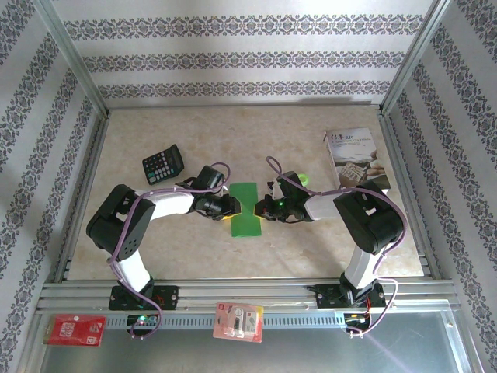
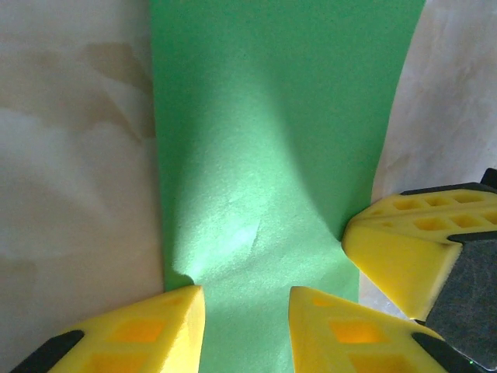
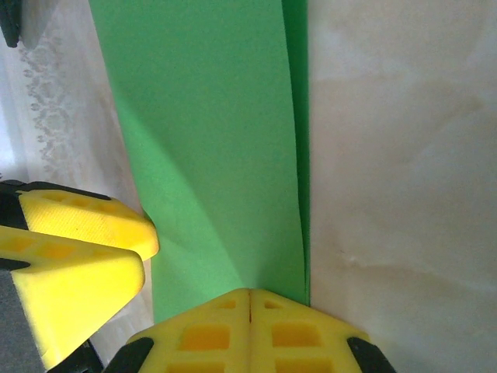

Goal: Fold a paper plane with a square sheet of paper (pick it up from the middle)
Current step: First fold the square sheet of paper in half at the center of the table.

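The square sheet of paper [image 1: 247, 206] lies mid-table, folded into a narrow bright green strip. My left gripper [image 1: 231, 208] is at its left long edge. In the left wrist view the left gripper [image 2: 247, 291] stands open, both yellow fingertips [image 2: 175, 311] down on the paper [image 2: 264, 140], which lies about flat between them. My right gripper [image 1: 264, 208] meets the strip's right edge. In the right wrist view that gripper [image 3: 250, 294] is shut, tips touching the paper [image 3: 210, 140], whose upper layer lifts slightly there. I cannot tell whether paper is pinched between them.
A black calculator [image 1: 163, 165] lies back left and a white printed booklet [image 1: 353, 158] back right. A small green disc [image 1: 303, 179] sits behind the right wrist. Packaged items [image 1: 239, 321] and a red pack [image 1: 74, 329] rest on the front rail.
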`<state>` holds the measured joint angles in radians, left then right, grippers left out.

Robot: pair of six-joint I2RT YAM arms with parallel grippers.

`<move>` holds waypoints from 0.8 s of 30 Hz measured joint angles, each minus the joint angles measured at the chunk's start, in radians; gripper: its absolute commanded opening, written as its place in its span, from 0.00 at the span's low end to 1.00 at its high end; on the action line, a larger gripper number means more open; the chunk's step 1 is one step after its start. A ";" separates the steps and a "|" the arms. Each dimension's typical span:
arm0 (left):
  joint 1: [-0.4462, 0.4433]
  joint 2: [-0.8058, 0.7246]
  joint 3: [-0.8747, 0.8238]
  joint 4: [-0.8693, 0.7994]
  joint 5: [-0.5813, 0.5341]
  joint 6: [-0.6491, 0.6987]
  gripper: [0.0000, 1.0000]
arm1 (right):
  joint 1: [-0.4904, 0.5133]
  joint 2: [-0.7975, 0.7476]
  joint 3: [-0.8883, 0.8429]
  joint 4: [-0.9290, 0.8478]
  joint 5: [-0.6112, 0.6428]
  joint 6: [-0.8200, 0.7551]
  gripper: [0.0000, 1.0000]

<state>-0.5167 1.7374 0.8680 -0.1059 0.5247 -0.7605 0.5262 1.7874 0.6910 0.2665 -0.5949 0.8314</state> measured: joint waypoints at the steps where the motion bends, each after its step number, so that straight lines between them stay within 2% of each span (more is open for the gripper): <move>1: 0.000 -0.003 0.000 -0.003 -0.006 0.001 0.35 | 0.000 0.000 0.000 0.000 0.000 0.000 0.00; 8: -0.009 -0.059 0.000 0.013 0.005 -0.005 0.35 | 0.000 0.000 0.000 -0.001 0.000 0.000 0.00; 13: -0.032 -0.053 -0.007 0.032 0.018 -0.019 0.34 | 0.000 0.000 0.000 -0.001 0.000 0.000 0.00; 24: -0.013 -0.032 -0.076 0.086 0.035 -0.026 0.35 | 0.000 0.000 0.000 0.000 0.000 -0.001 0.00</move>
<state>-0.5297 1.7050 0.7921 -0.0200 0.5598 -0.7868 0.5259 1.7874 0.6914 0.2661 -0.5953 0.8307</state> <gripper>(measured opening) 0.346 0.049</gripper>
